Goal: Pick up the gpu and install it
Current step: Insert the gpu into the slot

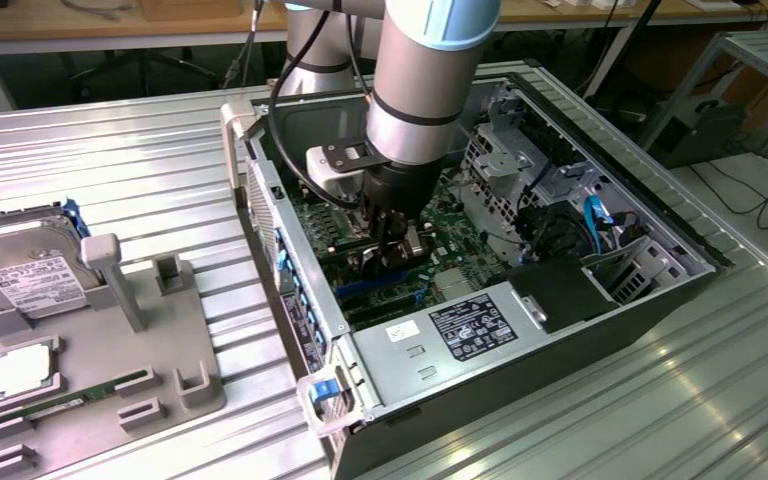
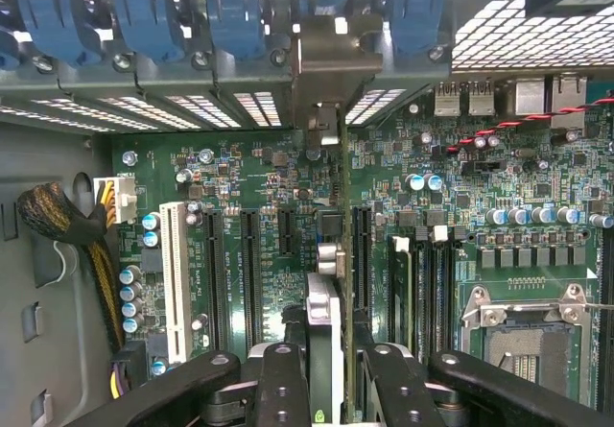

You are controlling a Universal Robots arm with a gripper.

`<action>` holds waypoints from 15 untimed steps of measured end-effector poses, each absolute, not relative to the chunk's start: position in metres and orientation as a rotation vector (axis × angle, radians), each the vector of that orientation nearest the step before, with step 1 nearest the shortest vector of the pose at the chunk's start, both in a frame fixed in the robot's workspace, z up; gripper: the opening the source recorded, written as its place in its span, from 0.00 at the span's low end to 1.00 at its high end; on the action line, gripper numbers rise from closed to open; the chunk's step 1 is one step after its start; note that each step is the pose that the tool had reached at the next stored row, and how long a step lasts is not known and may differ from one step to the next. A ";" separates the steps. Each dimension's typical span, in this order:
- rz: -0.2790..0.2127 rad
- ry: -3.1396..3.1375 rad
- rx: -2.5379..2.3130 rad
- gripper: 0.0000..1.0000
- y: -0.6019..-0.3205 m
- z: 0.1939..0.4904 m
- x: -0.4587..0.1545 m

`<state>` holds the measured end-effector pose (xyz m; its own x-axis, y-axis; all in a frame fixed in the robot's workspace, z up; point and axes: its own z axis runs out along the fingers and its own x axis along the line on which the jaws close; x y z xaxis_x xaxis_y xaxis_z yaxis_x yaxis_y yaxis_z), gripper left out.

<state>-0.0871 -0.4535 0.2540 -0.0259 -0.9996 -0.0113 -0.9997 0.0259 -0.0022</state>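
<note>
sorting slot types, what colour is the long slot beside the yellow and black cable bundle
White, among black slots; the long slot shows best in the wrist view.

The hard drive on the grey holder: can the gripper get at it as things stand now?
Probably not right away. The gripper is down inside the open computer case, its jaws shut on the gpu above the motherboard. The hard drive lies uncovered outside the case, on the exterior view's left.

Robot arm (image 1: 418,90), upper centre of the exterior view: silver-grey cylindrical links with a light blue joint cap at the top edge, and a black cable running down its left side. Gripper (image 2: 326,369), bottom centre of the wrist view: black fingers (image 2: 283,389) studded with round screw heads.
</note>
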 end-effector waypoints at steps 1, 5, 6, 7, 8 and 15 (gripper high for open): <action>0.010 2.243 -2.186 0.28 -0.453 0.253 -0.087; 0.010 2.244 -2.186 0.28 -0.454 0.251 -0.087; 0.010 2.243 -2.186 0.28 -0.454 0.251 -0.087; 0.010 2.243 -2.186 0.28 -0.454 0.251 -0.087; 0.010 2.243 -2.186 0.28 -0.453 0.250 -0.087; 0.010 2.244 -2.186 0.28 -0.454 0.248 -0.087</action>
<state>-0.0872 -0.4536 0.2478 -0.0259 -0.9996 -0.0105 -0.9997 0.0260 -0.0015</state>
